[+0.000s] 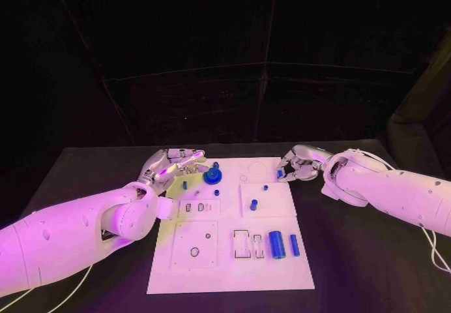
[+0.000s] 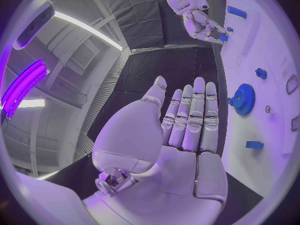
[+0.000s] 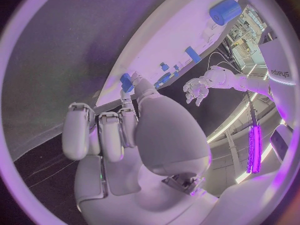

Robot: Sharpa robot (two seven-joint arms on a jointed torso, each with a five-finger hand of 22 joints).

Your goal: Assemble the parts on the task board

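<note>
The white task board (image 1: 282, 274) lies in the middle of the table. My left hand (image 1: 172, 164) hovers at the board's far left corner with its fingers (image 2: 190, 117) straight and apart, holding nothing. A blue gear (image 1: 213, 176) stands on the board just beside it, and shows near the fingertips as the gear (image 2: 242, 99). My right hand (image 1: 297, 165) is over the board's far right edge and pinches a small blue part (image 1: 280, 174) at its fingertips. That small blue part (image 3: 127, 82) sits at the tip of the thumb of the right hand (image 3: 119, 135).
Small blue pegs (image 1: 253, 205) stand in the board's middle, others near the gear (image 1: 217, 193). A thick blue cylinder (image 1: 276, 244) and a slim one (image 1: 294, 244) lie near the board's right front, beside rectangular slots (image 1: 242, 242). Black table surrounds the board.
</note>
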